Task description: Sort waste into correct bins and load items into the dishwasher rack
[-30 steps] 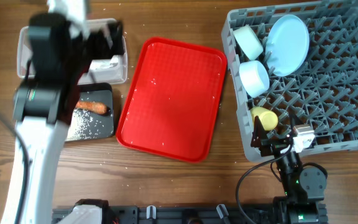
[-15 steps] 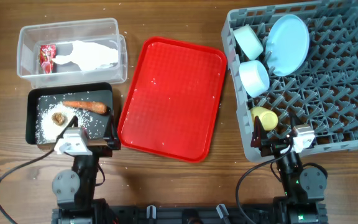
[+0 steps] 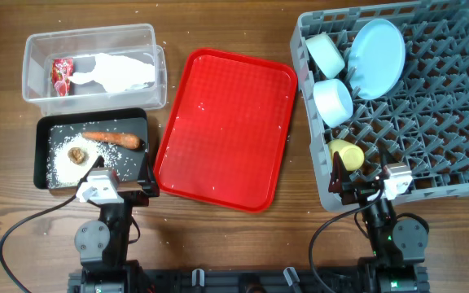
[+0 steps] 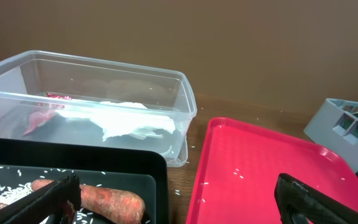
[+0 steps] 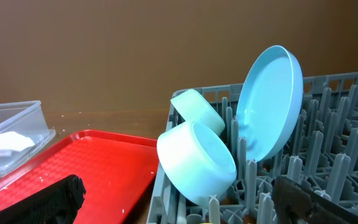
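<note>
My left pincer (image 4: 178,188) and right pincer (image 5: 176,186) both stand spread, empty. The orange carrot (image 3: 112,138) lies in the black tray (image 3: 42,167) beside white rice grains (image 3: 59,159). In the left wrist view my finger (image 4: 45,202) hides part of its middle.

Red tray (image 3: 218,146), fine grid texture; grey rack (image 3: 446,122); orange carrot (image 3: 112,138); black bin (image 3: 133,163); wrapper (image 3: 60,73) red, maybe white-marked.

Wrapper (image 3: 61,72) and napkin (image 3: 120,72) sit in the clear tub (image 3: 88,32). Carrot (image 3: 112,138), brown lump (image 3: 76,155) and rice (image 3: 57,165) are in the black tray (image 3: 39,155). Plate (image 3: 379,57), green bowl (image 3: 326,53), blue bowl (image 3: 333,101) and cup (image 3: 348,153) are all in the rack (image 3: 446,122).
</note>
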